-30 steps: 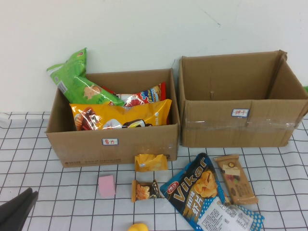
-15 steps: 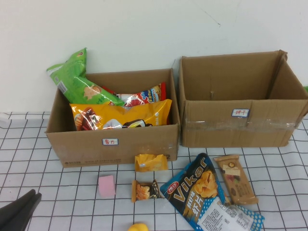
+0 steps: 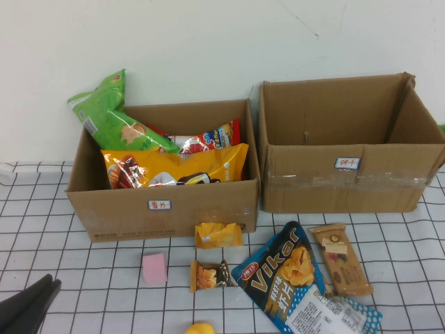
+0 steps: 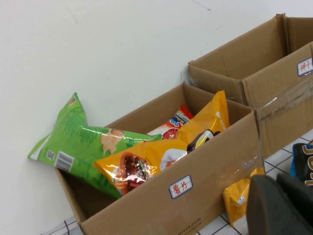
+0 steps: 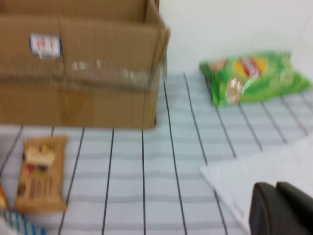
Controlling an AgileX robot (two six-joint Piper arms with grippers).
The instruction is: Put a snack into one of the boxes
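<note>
White wall behind, grid-checked tablecloth (image 3: 83,278) below. I see two cardboard boxes side by side. My target, the red-labelled box (image 3: 167,209), sits on the left: brown, untaped, small white label on its front, with three snack bags inside (green, red, orange). The taped box (image 3: 348,184) stands just beside it. Six loose items lie in front, including the blue chip bag (image 3: 292,275). My left gripper (image 3: 28,309) is closed at the table's near-left corner; my right gripper (image 5: 281,208), also closed, holds nothing.

Matt cardboard box (image 3: 125,212), glossy bags (image 3: 174,167)
</note>
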